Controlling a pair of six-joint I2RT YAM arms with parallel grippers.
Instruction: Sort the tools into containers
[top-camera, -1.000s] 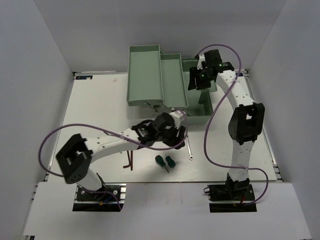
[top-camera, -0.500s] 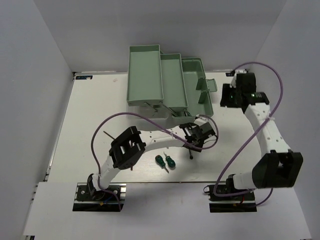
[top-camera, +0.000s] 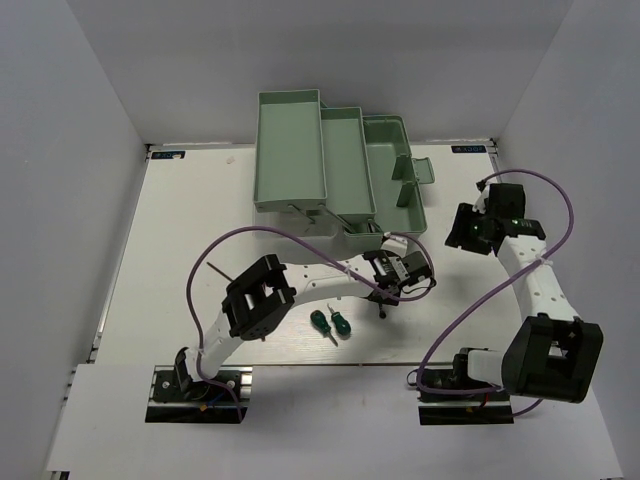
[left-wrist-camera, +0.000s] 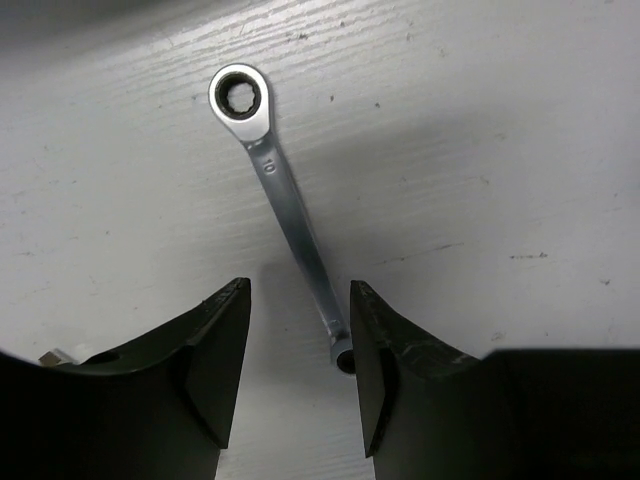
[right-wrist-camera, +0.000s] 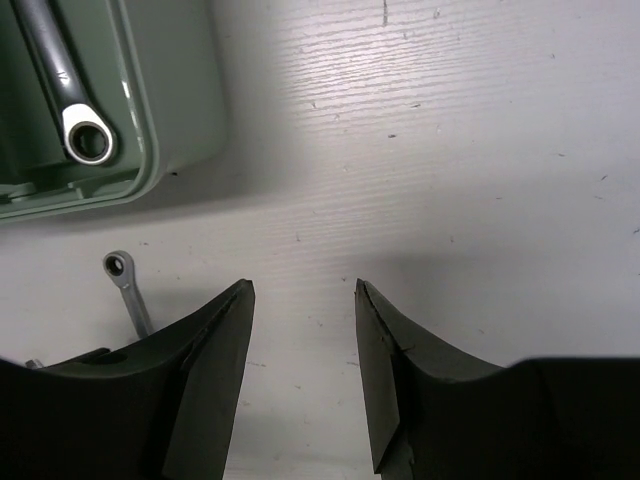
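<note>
Right now the left end effector is hanging over the worktop with its jaws spread, pinching nothing. The short silver wrench is lying flat on the worktop between them. Its ring end is pointing toward 11 o'clock in the left wrist view. Its other end is sitting against or just beside the finger on the 3 o'clock side; which of the two cannot be told. A gap is showing between the shaft and the opposite finger.

Seen from above, two green-handled screwdrivers are lying side by side at 8 o'clock from this end effector, apart from it. A thin dark hex key is lying well off toward 9 o'clock, beyond the arm's elbow.

The right end effector is hovering over the worktop at 2 o'clock from the left one, jaws likewise spread and holding nothing. At 10 o'clock in its wrist view a corner of the mint-green toolbox is showing, and the longer silver wrench is lying inside that compartment, ring end toward the corner. From above, the toolbox is standing at 12 o'clock on the worktop, its compartments fanning out side by side.
</note>
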